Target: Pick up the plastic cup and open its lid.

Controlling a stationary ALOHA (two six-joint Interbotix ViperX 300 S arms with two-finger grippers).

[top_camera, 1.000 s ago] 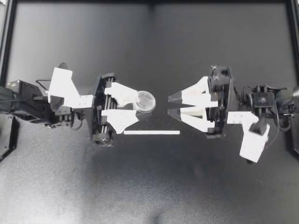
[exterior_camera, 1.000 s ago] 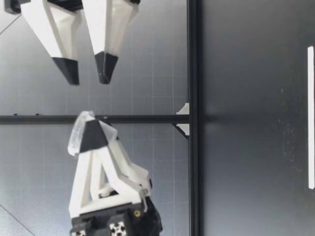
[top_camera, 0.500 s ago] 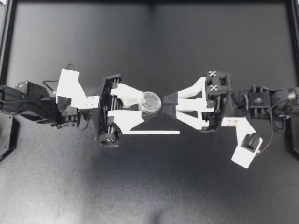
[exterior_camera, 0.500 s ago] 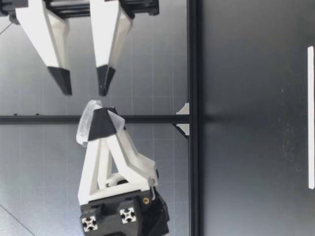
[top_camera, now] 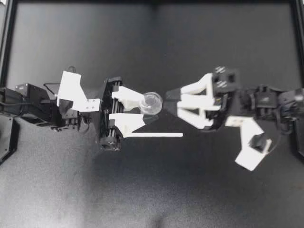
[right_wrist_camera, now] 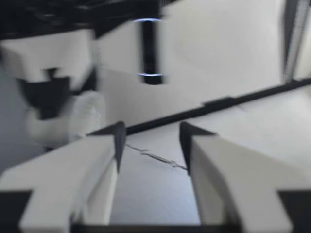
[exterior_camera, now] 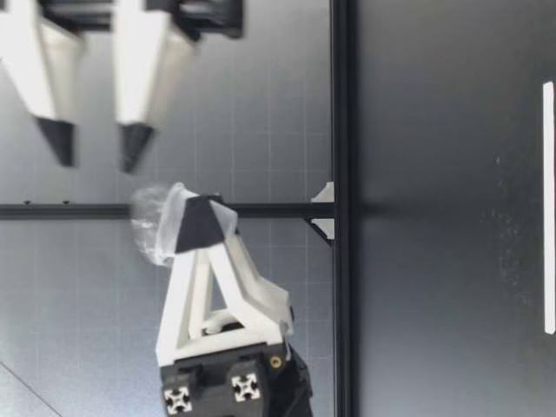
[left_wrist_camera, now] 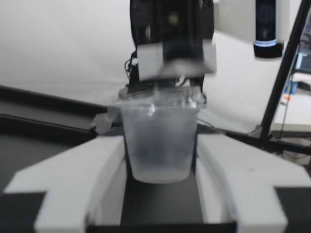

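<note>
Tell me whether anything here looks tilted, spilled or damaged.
Nothing stands out. The clear plastic cup sits upright in my left gripper, its clear lid lifted open, nothing spilled. My right gripper is open beside it.

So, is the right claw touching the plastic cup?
Apart. In the low view, bare background separates the right claw from the plastic cup held by the left claw.

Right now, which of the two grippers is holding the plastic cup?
My left gripper: its fingers clamp the plastic cup from both sides. My right gripper is open, nothing between its fingers.
</note>
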